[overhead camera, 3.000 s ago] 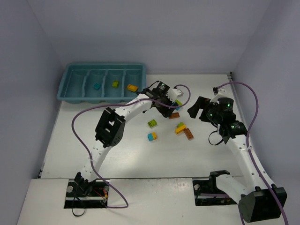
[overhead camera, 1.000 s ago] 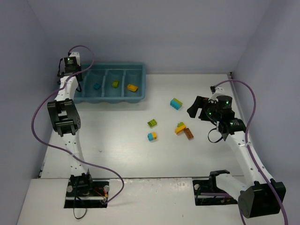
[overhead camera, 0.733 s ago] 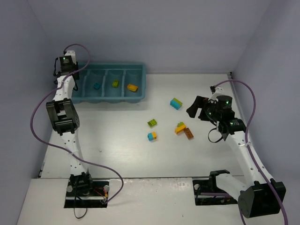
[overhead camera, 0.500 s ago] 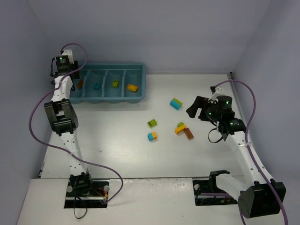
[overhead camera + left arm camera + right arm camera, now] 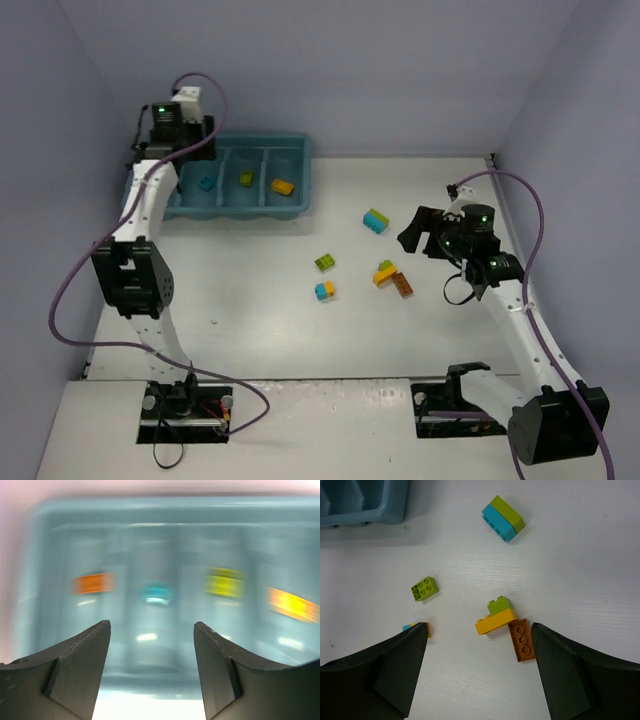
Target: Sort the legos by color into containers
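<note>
**Tray holds one brick per compartment; five loose items outstanding**

The tray holds four bricks, one per compartment. From its left end they are a brown-orange brick, a teal brick, a lime brick and a yellow-orange brick, though the wrist view is blurred. Right of the tray, five items lie on the table: a lime-on-teal stack, a lone lime piece, a teal-and-orange stack, a lime-on-yellow stack and a brown piece touching it. The left gripper hangs over the tray, jaws wide apart, holding nothing. The right gripper, well right of the tray, is likewise spread and empty. Judgement: fetch the lone lime piece next, since it is clear of neighbours, and descend squarely; the stacks need splitting first
</note>
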